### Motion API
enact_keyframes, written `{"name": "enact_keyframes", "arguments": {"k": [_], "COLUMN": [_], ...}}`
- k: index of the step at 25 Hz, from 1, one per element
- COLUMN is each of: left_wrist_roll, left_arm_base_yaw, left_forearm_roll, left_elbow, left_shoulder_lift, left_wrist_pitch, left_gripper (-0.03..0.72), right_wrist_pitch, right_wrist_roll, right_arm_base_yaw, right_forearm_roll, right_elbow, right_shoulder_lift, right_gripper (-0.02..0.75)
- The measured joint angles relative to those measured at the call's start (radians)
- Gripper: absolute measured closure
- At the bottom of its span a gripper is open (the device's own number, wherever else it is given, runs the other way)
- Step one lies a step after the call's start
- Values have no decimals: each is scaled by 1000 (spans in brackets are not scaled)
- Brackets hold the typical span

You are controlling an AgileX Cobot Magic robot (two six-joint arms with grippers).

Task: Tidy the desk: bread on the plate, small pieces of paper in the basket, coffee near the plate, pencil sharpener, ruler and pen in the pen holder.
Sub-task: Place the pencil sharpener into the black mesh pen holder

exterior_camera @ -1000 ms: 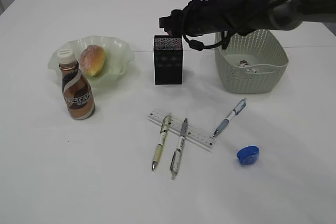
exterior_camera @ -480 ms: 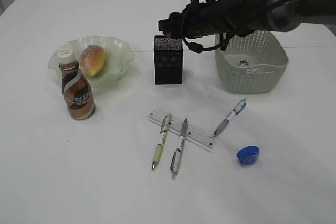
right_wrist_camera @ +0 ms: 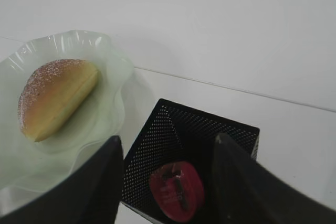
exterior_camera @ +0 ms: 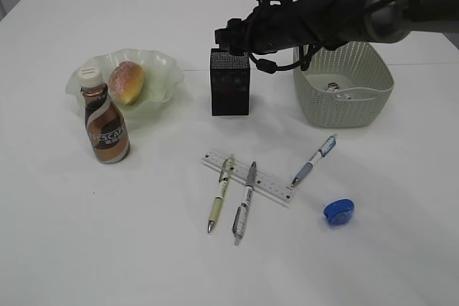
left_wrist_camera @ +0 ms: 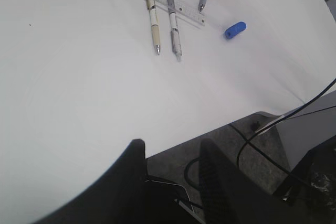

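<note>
Just changed: over the last second my right fingers (right_wrist_camera: pixel 165 182) have spread wider above the pen holder (exterior_camera: pixel 229 82), and the arm has crept a little further left over it.
Red sharpener: the red pencil sharpener (right_wrist_camera: pixel 176 191) now lies loose inside the pen holder, down on its mesh floor, no longer pinched.
Right fingers now: parted wide and empty, one on each side of the holder's mouth.
Sharpener relative to fingers: directly below the gap between them, apart from both, sitting deeper in the holder than my tips.
Meaning for the task: I judge this drop done; one sharpener is stowed.
Left fingers: my left fingers (left_wrist_camera: pixel 170 174) are partly open, holding nothing, hanging off the near edge of the worktop (exterior_camera: pixel 107 249).
Already in place: bread (exterior_camera: pixel 126 82) on the plate (exterior_camera: pixel 163 71), coffee bottle (exterior_camera: pixel 105 124) just beside it, paper scraps in the basket (exterior_camera: pixel 344 98).
Still out: ruler (exterior_camera: pixel 247 176) with two pens lying across it, a third pen (exterior_camera: pixel 314 160) nearby, and a blue sharpener (exterior_camera: pixel 338 211) on the worktop.
</note>
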Motion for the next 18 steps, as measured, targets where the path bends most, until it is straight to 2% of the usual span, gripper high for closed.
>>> {"name": "enact_keyframes", "arguments": {"k": [7, 15, 18], "left_wrist_roll": [0, 0, 0], "left_arm_base_yaw": [0, 0, 0], "left_forearm_roll": [-4, -4, -6], "left_elbow": [0, 0, 0], "left_shoulder_lift": [0, 0, 0], "left_wrist_pitch": [0, 0, 2], "left_gripper": [434, 434, 434], "right_wrist_pitch": [43, 298, 382], "right_wrist_roll": [0, -2, -2], "right_arm_base_yaw": [0, 0, -7], "right_forearm_roll": [28, 8, -55], "right_elbow": [-27, -105, -114], "right_shoulder_lift": [0, -56, -106], "right_gripper": [309, 309, 309]}}
